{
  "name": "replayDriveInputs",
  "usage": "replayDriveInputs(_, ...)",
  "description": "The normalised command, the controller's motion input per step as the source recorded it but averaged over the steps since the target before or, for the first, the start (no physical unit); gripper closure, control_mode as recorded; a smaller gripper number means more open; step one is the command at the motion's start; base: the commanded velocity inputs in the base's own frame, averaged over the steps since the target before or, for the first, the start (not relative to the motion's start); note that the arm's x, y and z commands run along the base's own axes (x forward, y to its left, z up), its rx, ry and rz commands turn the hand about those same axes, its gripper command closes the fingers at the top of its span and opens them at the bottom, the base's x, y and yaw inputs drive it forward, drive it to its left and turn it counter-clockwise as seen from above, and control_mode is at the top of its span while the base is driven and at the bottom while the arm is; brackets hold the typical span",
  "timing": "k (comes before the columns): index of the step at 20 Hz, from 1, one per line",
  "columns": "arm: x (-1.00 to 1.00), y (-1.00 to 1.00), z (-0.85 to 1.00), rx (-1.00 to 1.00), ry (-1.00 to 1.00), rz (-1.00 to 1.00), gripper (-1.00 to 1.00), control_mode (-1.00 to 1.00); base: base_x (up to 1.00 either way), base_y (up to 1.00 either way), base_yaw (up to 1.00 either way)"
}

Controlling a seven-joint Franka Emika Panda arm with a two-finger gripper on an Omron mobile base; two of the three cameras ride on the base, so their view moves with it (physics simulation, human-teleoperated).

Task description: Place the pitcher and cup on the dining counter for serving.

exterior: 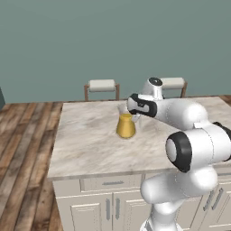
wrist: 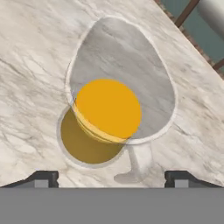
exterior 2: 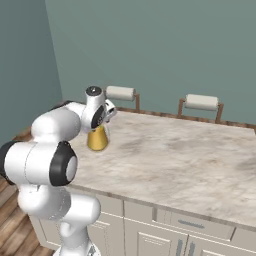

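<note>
The pitcher stands on the dining counter directly beneath the claw.

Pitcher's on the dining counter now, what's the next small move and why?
Probably lift the gripper straight up. The pitcher stands upright on the dining counter, and in the hand view the fingertips sit spread wide, touching nothing. No cup is on this counter.

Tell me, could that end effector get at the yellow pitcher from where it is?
Probably yes. The end effector hangs right above the pitcher on the dining counter, its fingertips spread either side of the rim in the hand view, with nothing between them and it.
</note>
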Motion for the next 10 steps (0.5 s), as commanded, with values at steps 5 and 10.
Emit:
replayDriveInputs(5, -0.66, 0.0, 0.62, 0.0, 0.0, -0.04, -1.0, -1.0, 0.0, 0.0, 0.0)
replayDriveInputs(10, -0.88, 0.0, 0.75, 0.0, 0.0, -0.07, -1.0, -1.0, 0.0, 0.0, 0.0)
